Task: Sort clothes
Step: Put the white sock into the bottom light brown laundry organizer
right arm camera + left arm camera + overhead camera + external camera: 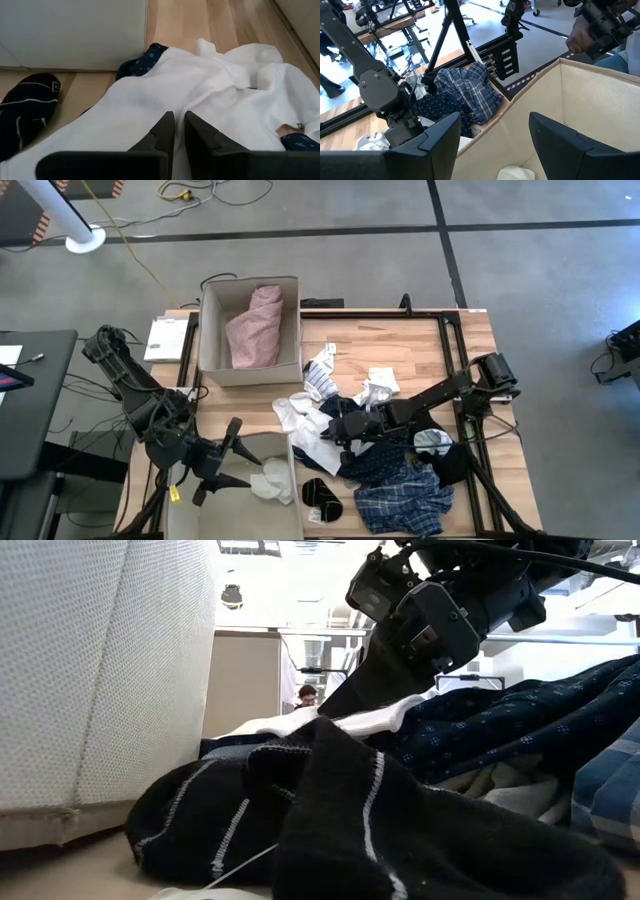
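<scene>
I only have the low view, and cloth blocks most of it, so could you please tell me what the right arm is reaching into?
Observer: The right gripper is down on a white garment, jaws nearly together and pinching its cloth.
Operator: Thank you. Where is the left arm?
Observer: The left gripper hangs over the near box, jaws open.
Operator: Is anything in a box already?
Observer: A pink garment lies in the far box.

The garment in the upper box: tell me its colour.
Pink. The garment lies inside the upper box, clearest in the high view.
</scene>
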Action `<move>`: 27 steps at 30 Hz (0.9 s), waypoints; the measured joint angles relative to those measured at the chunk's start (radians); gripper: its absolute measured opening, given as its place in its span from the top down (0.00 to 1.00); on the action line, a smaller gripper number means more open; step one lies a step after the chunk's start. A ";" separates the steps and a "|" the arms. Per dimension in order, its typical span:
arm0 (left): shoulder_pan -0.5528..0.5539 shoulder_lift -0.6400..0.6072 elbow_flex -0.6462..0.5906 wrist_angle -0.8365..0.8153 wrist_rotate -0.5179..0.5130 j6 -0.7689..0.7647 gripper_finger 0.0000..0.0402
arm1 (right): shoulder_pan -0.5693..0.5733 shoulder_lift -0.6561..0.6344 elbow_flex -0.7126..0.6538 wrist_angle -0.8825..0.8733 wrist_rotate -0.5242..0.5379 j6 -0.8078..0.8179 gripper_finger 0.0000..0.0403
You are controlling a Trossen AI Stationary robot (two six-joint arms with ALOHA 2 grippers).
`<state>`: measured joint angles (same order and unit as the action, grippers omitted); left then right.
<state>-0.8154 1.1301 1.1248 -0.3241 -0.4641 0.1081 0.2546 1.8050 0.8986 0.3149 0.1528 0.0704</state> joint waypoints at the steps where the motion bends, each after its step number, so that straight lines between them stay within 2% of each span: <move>1: 0.000 0.000 0.000 0.000 0.000 0.000 0.43 | 0.000 0.000 0.000 0.000 0.000 0.000 0.86; 4: 0.000 0.000 0.000 0.001 0.000 0.003 0.43 | 0.000 0.000 0.000 0.004 0.000 -0.014 0.87; 9: 0.000 0.000 0.000 0.003 0.000 0.012 0.43 | 0.008 0.000 0.000 0.031 0.000 -0.057 0.98; 17: 0.000 0.000 0.000 0.016 -0.004 0.029 0.43 | 0.036 0.000 0.052 0.033 -0.001 -0.128 0.99; 27: 0.004 0.000 0.000 0.052 -0.015 0.086 0.43 | 0.078 -0.010 0.249 -0.193 0.032 -0.273 1.00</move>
<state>-0.8117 1.1301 1.1248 -0.2720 -0.4794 0.1942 0.3330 1.7948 1.1472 0.1214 0.1850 -0.2026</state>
